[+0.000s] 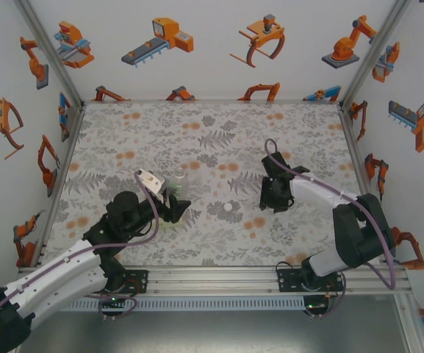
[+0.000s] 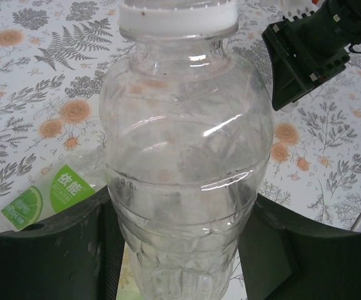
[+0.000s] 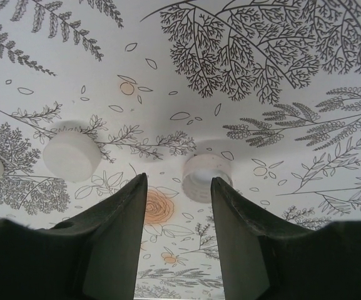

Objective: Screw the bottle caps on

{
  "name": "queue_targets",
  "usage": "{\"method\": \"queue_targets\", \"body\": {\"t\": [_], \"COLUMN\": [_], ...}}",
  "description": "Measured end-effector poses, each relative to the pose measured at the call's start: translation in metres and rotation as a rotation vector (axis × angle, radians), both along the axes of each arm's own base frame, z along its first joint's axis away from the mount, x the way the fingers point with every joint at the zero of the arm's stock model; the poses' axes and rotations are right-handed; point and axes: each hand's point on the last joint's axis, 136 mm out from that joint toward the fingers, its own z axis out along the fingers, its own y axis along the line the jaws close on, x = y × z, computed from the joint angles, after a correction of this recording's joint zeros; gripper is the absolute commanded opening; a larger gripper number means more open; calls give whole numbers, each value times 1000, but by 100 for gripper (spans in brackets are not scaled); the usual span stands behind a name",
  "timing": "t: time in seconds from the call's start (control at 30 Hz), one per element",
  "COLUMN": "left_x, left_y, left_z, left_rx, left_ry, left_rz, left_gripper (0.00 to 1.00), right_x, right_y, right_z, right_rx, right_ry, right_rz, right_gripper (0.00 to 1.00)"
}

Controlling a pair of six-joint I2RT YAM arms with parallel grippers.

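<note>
Two arms flank a small white round plastic screw cap (image 1: pixel 231 208) on the flowered worktop (image 1: pixel 219 140).

Left wrist: the left end effector (image 2: pixel 180 203) clamps a clear unlabelled plastic bottle (image 2: pixel 186 125).

Right wrist: the right end effector (image 3: pixel 179 187), part-open and empty, should centre on the nearest white cap (image 3: pixel 206 178) before closing.

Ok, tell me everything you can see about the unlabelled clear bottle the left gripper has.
The unlabelled bottle is thin, glossy, clear plastic with a rounded shoulder, a ridged waist and a fluted lower body. It looks empty. A white cap sits on its neck, but whether it is screwed tight can't be told. The left gripper clamps the lower body, with dark fingers pressed on either side. The base is out of view, so contact with the table is unclear.
</note>
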Motion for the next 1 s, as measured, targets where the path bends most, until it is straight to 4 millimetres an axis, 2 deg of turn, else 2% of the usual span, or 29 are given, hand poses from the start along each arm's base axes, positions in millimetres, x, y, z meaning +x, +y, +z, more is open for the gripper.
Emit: {"method": "queue_targets", "body": {"t": [0.2,1.0], "left_x": [0,-1], "left_y": [-2,-4], "left_z": [-1,-1], "left_rx": [1,-1], "left_ry": [3,8], "left_rz": [-9,-17], "left_gripper": [0,0], "right_x": [4,1], "right_y": [-3,-7], "right_z": [9,6], "right_rx": [8,3], "right_ry": [-25,-12], "right_rz": [-10,-19], "right_gripper": [46,46]}}
